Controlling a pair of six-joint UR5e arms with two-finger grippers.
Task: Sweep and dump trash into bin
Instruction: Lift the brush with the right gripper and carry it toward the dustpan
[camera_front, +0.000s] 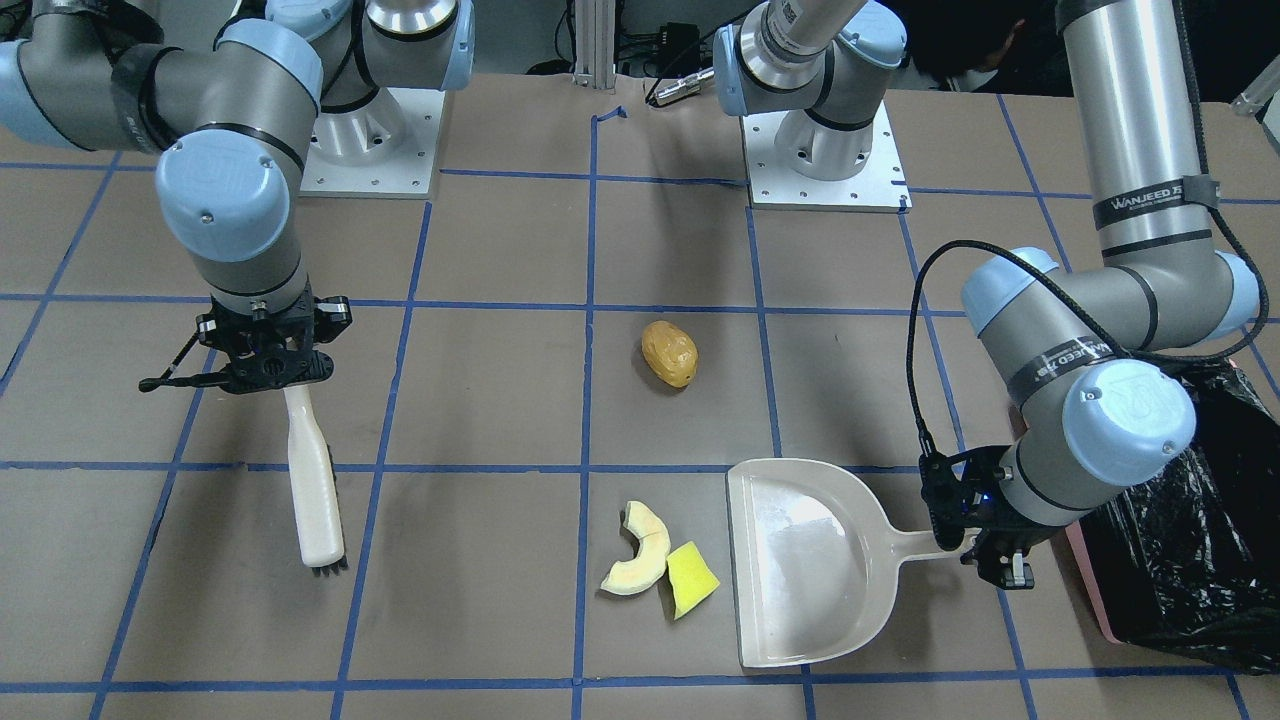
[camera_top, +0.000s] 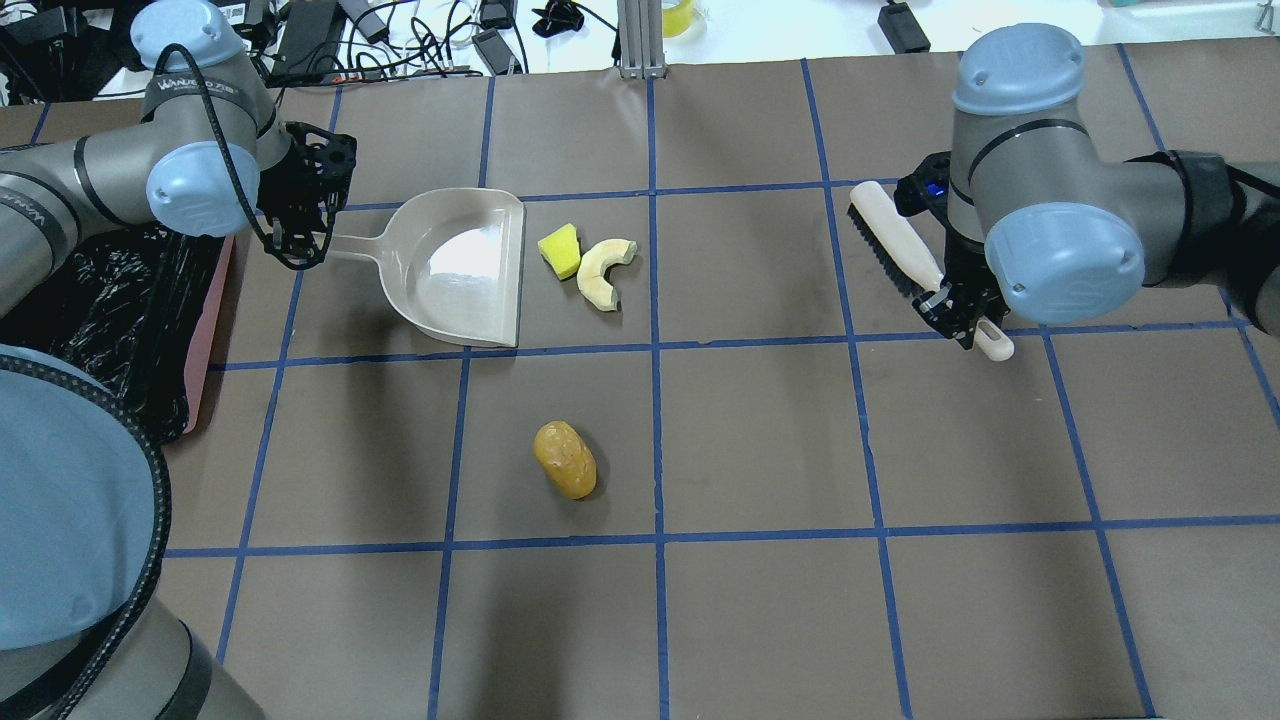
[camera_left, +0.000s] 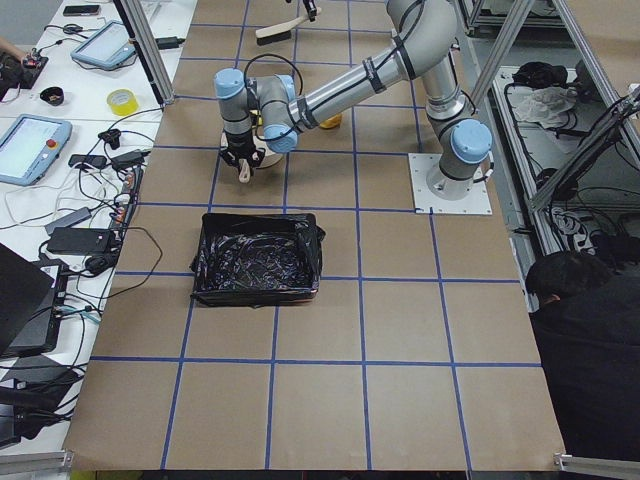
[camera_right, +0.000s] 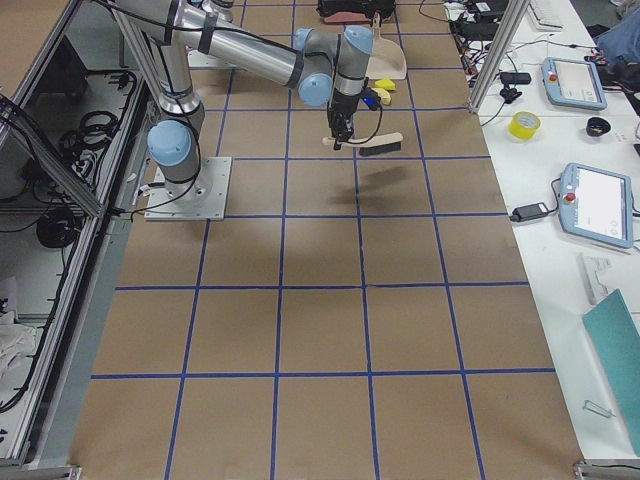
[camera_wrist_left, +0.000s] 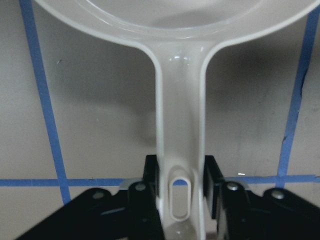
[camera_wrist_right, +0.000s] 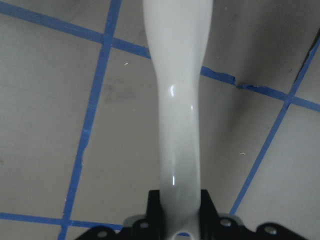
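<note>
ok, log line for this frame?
left hand shut on dustpan | right hand shut on brush | potato lump, rind slice, yellow wedge on table, none in dustpan | bin near left hand

Golden-brown potato-like lump (camera_top: 565, 459) lies alone mid-table, pale curved rind slice (camera_top: 603, 271) and yellow wedge (camera_top: 560, 250) side by side beyond it, pink black-lined bin (camera_top: 208, 340) at my far left.

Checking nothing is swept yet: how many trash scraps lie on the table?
3: potato-like lump alone mid-table; pale rind slice and yellow wedge side by side, beside the dustpan mouth. None appears hidden.
</note>
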